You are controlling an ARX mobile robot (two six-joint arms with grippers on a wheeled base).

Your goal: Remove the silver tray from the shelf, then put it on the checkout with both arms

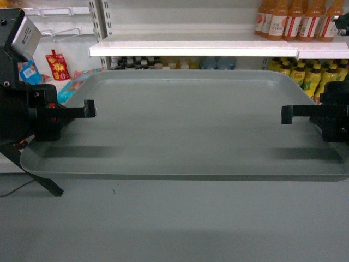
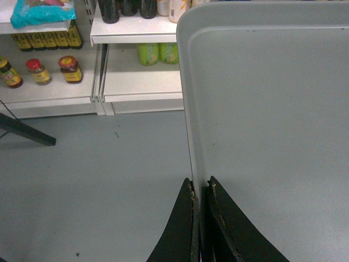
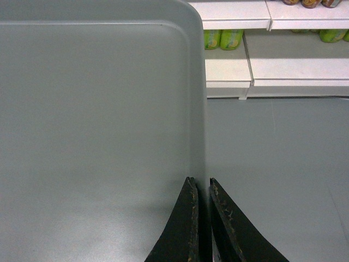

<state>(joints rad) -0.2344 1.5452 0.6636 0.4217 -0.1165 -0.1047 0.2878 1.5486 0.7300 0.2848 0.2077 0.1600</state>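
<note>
The silver tray hung level above grey floor, off the shelf (bottles stood behind). The left gripper pinched its left rim, the right gripper its right rim, jaws clamped; both long edges stood free.

I see a white shelf board straight ahead of me, above the grey floor. On that board's right end stand orange bottles in a row. Under the board, a lower shelf carries dark bottles, and below that again, green bottles sit further back. Left of them, small jars stand on a neighbouring shelf.
</note>
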